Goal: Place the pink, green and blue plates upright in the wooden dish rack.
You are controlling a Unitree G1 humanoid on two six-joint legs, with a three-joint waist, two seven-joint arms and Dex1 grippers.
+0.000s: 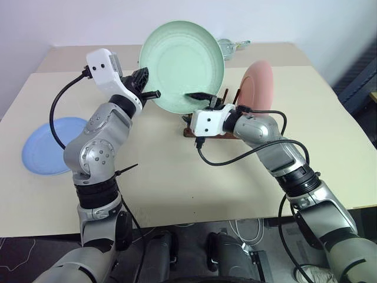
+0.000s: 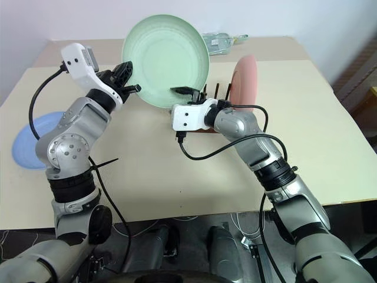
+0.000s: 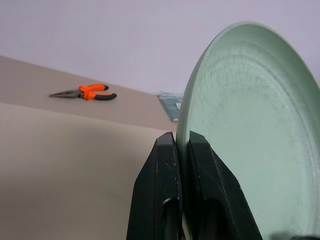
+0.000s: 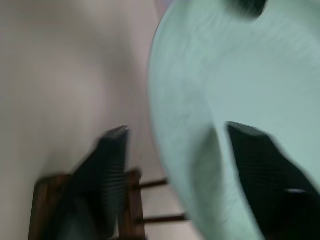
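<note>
The left gripper [image 1: 152,94] pinches the rim of the green plate [image 1: 182,65] — its two black fingers [image 3: 165,195] press tight on both sides of the edge. The plate stands up in the air, just above and behind the wooden dish rack [image 1: 203,128].

The right gripper [image 1: 197,95] is at the plate's lower edge, right over the rack. Its fingers are spread apart, one on each side of the rim, and I cannot tell if they touch it.

The pink plate [image 1: 257,87] already stands upright in the rack, at the end nearer the right arm. The blue plate [image 1: 52,144] lies flat on the table [image 1: 177,183], far from the rack, past the left arm.

Orange pliers [image 3: 85,93] lie on the table, well away from the rack — and a clear glass thing [image 1: 227,46] sits behind the green plate.
</note>
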